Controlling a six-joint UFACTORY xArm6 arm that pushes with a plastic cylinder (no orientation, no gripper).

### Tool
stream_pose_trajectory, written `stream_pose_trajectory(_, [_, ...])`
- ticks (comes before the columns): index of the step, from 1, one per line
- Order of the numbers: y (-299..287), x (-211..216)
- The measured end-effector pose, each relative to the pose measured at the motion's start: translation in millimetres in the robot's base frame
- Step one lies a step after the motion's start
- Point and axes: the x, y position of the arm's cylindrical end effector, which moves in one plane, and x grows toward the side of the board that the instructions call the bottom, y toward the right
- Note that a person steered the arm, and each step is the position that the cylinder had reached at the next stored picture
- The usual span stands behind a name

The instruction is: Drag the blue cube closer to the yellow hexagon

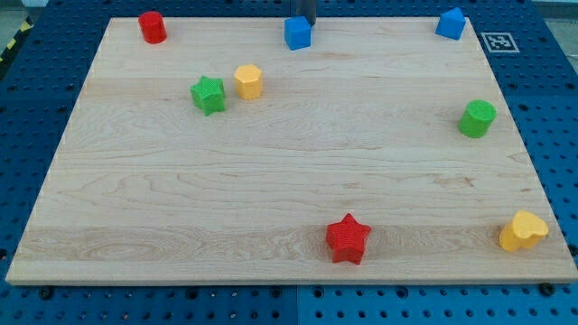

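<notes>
The blue cube [297,33] sits near the view's top edge of the wooden board [289,171], at centre. My tip [307,23] stands right behind it, at its upper right corner, touching or nearly so. The yellow hexagon [248,81] lies below and left of the cube, next to a green star [209,95].
A red cylinder [152,27] is at the top left. A second blue block [451,23], house-shaped, is at the top right. A green cylinder [476,118] is at the right. A red star [348,238] and a yellow heart-like block [523,231] lie near the bottom.
</notes>
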Motion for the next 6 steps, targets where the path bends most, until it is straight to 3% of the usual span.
stream_pose_trajectory(6, [-3,55])
